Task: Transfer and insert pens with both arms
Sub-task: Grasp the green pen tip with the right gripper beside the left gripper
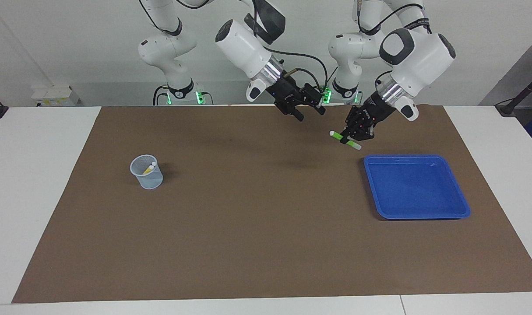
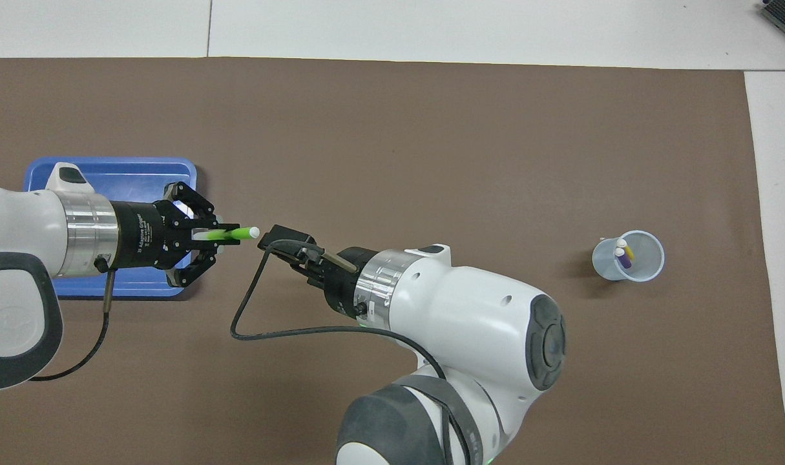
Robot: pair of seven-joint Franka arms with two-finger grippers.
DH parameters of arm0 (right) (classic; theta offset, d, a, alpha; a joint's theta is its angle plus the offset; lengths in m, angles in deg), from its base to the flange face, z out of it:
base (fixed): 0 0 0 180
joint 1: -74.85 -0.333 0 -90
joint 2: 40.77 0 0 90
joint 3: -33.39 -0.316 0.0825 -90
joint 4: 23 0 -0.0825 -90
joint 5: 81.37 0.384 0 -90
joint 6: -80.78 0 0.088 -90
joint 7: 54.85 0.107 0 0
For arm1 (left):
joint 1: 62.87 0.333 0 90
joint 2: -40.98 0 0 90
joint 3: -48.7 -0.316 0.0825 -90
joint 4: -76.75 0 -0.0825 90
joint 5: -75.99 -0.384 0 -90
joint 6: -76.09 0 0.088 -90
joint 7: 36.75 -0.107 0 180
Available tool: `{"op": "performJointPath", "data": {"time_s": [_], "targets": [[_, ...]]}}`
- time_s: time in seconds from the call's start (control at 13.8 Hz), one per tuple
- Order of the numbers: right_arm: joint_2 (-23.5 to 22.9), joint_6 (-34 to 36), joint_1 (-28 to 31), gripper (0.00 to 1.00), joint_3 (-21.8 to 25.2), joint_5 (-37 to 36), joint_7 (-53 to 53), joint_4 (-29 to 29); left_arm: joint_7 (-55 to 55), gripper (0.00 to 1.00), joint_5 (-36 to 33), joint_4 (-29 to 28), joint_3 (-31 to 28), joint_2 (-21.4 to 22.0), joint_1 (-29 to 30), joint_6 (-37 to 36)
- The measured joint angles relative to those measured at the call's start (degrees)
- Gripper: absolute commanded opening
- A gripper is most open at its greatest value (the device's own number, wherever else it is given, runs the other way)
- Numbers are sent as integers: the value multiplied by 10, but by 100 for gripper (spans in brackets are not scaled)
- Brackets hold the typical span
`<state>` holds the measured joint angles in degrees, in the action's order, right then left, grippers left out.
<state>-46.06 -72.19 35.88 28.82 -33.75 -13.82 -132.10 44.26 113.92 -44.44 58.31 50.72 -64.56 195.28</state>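
From the facing view I see 2 containers on the brown mat (image 1: 266, 227). The blue tray (image 1: 458, 213) at the left arm's end of the table has nothing in it. The pale mesh cup (image 1: 146, 172) at the right arm's end holds a yellow pen (image 1: 148, 168) leaning against its wall, whitish cap up; a second whitish cap shows just beside it, though I cannot tell that pen's color from here. The left gripper (image 1: 350, 139) hangs in the air over bare mat, between the tray and the robots' edge of the mat, its arm angled down from a high elbow. Its fingertips are clamped on the green pen (image 1: 345, 140), which lies nearly level and crosswise in the grip, whitish tip pointing toward the right gripper (image 1: 308, 112). That one is raised over the mat near the robots' edge, close to the pen's tip but apart from it, with its fingers spread and holding nothing.

From the overhead view I see the cup (image 2: 628, 256) holds 2 pens: a purple pen (image 2: 623, 259) and the yellow one (image 2: 627, 251), both caps up. The tray (image 2: 114, 174) shows bare blue floor where the left arm does not cover it. The left gripper (image 2: 201, 235) points across toward the right arm's end, pinching the green pen (image 2: 232, 233) near its middle. The right gripper (image 2: 282, 236) reaches in from the right, its tips just beside the pen's whitish end.
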Motion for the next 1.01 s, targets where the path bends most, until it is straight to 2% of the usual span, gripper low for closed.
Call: {"op": "performJointPath", "data": {"time_s": [0.07, 0.14, 0.43, 0.51, 0.58, 0.94, 1.01], "targets": [[-10, 0, 0, 91, 0, 1, 0, 12, 3, 0, 5, -1, 0, 1, -4, 0], [-20, 0, 0, 89, 0, 1, 0, 24, 4, 0, 10, -2, 0, 2, -7, 0], [-54, -25, -6, 87, -2, 2, 0, 52, 7, 0, 16, -5, 1, 4, -21, -3], [-62, -39, -13, 85, -3, 2, 0, 55, 7, 0, 17, -7, 0, 7, -24, -4], [-69, -49, -19, 78, -4, 2, 0, 57, 8, 0, 19, -8, 1, 9, -26, -6], [-74, -50, -19, 74, -5, 2, 0, 58, 8, 0, 28, -12, -3, 15, -26, -13], [-74, -47, -19, 71, -5, 2, 0, 58, 8, 0, 28, -12, -3, 15, -26, -14]]}}
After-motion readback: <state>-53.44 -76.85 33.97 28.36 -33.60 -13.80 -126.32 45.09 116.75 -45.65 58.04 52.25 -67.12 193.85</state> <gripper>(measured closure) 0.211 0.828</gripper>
